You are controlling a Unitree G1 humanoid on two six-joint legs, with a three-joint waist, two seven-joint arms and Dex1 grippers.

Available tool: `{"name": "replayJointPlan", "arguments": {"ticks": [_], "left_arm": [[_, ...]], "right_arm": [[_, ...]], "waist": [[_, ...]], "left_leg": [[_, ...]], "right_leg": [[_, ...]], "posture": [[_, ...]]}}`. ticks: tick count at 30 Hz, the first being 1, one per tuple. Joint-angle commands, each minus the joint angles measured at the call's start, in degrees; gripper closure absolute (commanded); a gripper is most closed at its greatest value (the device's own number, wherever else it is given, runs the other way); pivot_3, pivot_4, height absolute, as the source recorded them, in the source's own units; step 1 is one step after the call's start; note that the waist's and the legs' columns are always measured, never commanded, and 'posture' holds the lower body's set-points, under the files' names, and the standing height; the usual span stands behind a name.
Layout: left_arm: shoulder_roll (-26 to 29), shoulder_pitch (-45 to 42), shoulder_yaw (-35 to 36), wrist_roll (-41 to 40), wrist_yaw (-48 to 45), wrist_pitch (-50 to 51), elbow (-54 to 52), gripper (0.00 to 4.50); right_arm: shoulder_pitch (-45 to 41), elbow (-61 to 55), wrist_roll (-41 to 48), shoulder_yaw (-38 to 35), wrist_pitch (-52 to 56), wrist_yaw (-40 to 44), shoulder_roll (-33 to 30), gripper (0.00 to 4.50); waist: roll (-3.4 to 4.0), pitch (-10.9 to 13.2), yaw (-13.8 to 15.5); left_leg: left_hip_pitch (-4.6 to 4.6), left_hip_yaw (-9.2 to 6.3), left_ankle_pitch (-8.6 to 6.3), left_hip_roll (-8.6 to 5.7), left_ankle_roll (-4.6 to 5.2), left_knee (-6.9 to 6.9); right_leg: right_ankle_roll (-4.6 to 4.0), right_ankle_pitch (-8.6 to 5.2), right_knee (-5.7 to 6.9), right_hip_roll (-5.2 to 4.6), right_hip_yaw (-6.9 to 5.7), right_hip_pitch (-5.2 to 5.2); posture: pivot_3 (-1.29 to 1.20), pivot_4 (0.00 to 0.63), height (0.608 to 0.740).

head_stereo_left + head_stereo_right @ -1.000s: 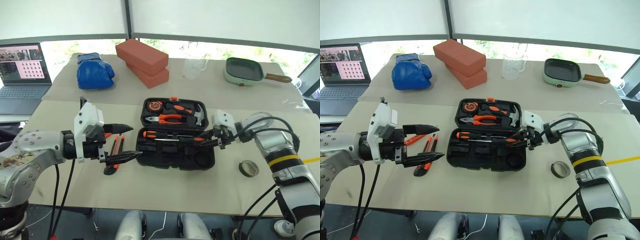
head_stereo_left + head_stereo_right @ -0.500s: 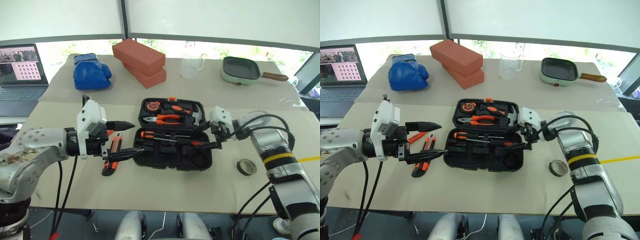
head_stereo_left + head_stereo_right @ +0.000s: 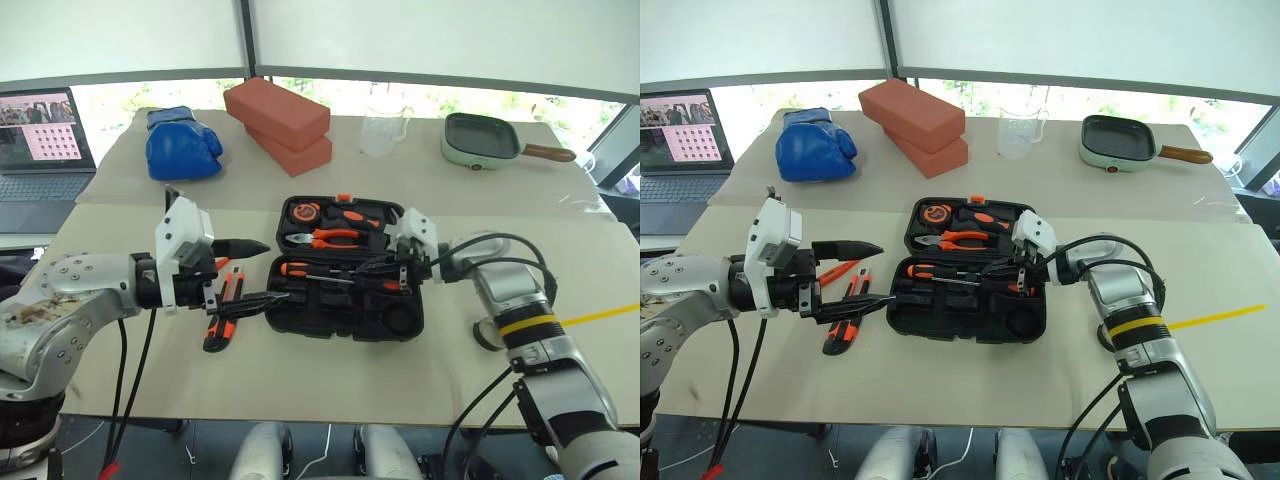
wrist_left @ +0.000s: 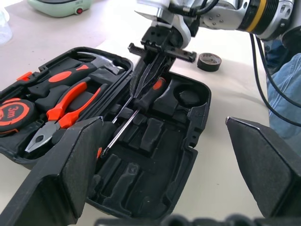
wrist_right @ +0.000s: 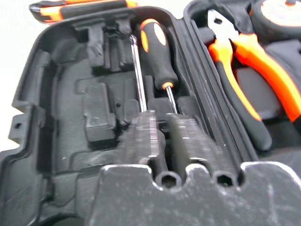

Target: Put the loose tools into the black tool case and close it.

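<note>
The open case (image 3: 345, 285) lies mid-table (image 3: 300, 370). Its rear half holds pliers (image 3: 335, 238), a hammer (image 3: 385, 228) and a tape measure (image 3: 308, 212); its front half holds two screwdrivers (image 3: 330, 272). Left of the case lies a knife (image 3: 222, 322). The tape roll (image 4: 209, 61) lies right of the case. Behind, from left: laptop (image 3: 45, 135), glove (image 3: 183, 143), bricks (image 3: 280, 122), jug (image 3: 383, 135), pan (image 3: 490, 142).

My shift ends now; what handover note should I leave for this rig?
The left gripper is open, hovering left of the open tool case.
The right gripper is shut, over the two screwdrivers lying in the case.
The utility knife and red tester lie on the table by the left gripper; the tape roll lies right of the case.
Left to do: those three in, lid closed.
</note>
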Motion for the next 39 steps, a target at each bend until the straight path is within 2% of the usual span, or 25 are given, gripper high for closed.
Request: {"name": "replayJointPlan", "arguments": {"ticks": [1, 11, 17, 21, 26, 30, 35, 39], "left_arm": [[0.31, -1.22, 0.13, 0.22, -0.09, -1.29, 0.04, 0.00], [-0.03, -2.13, -0.79, 1.45, -0.43, -1.95, 1.29, 0.00], [0.49, -0.35, 0.40, 2.80, -0.03, -2.26, 2.46, 0.00], [0.93, 3.30, 3.55, 4.02, 1.76, -2.32, 2.85, 0.00], [2.02, 15.88, 14.71, 6.47, 3.91, -1.56, 2.22, 0.00], [0.61, 32.60, 27.87, 12.94, 1.96, -4.98, 3.50, 0.00], [0.84, 43.21, 34.17, 18.28, -2.33, -11.31, 7.39, 0.00], [3.66, 41.60, 32.88, 20.29, -3.83, -13.88, 12.52, 0.00]], "right_arm": [[2.01, -3.81, -2.60, 2.52, -0.38, 0.47, -1.29, 4.47], [3.63, -4.27, -11.16, 7.99, -3.91, -4.27, -1.14, 4.47], [1.33, -15.52, 2.63, -1.42, 7.45, -1.13, -0.74, 4.47], [-1.11, -21.17, 10.09, -7.17, 16.80, -0.97, -3.48, 4.47], [0.62, -30.29, 20.10, -12.87, 26.71, 1.86, -10.29, 3.22], [4.42, -37.32, 25.33, -15.16, 29.13, 3.32, -14.22, 1.86], [7.02, -42.03, 28.69, -16.19, 29.85, 1.28, -15.30, 0.10], [9.41, -44.89, 30.16, -16.95, 29.88, -0.44, -15.94, 0.03]], "waist": [[0.00, 0.00, 0.00], [-0.02, -0.02, -0.01], [-0.03, 0.00, -0.03], [0.02, 0.07, -0.06], [0.01, 0.08, -0.01], [-0.01, 0.09, -0.31], [-0.03, 0.10, -0.06], [-0.08, 0.10, 0.79]], "left_leg": [[-0.01, 0.00, 0.00, -0.01, 0.00, 0.00], [0.15, 0.00, 0.00, 0.01, 0.00, 0.01], [0.12, 0.00, 0.00, 0.02, 0.00, 0.00], [-0.11, 0.02, 0.00, 0.03, 0.00, -0.02], [-0.20, 0.03, -0.01, 0.06, 0.00, -0.14], [-0.24, 0.12, 0.00, 0.06, -0.01, -0.41], [-0.18, 0.36, 0.07, 0.10, -0.14, -0.69], [-0.18, 0.34, 0.07, 0.09, -0.16, -0.68]], "right_leg": [[0.00, 0.00, -0.01, -0.01, 0.00, 0.00], [0.00, -0.01, 0.00, 0.01, 0.00, 0.13], [-0.02, -0.01, 0.02, 0.03, 0.00, 0.09], [-0.02, -0.01, 0.04, -0.01, 0.02, -0.15], [-0.05, -0.01, 0.02, -0.06, 0.00, -0.33], [-0.11, -0.05, -0.03, -0.18, 0.01, -0.56], [-0.31, -0.06, 0.00, -0.26, -0.04, -0.83], [-0.35, -0.04, -0.04, -0.36, -0.13, -0.83]], "posture": [[0.00, 0.150, 0.738], [0.00, 0.150, 0.738], [0.00, 0.150, 0.738], [0.00, 0.150, 0.738], [0.00, 0.150, 0.738], [0.00, 0.150, 0.738], [0.00, 0.150, 0.738], [0.00, 0.150, 0.738]]}}
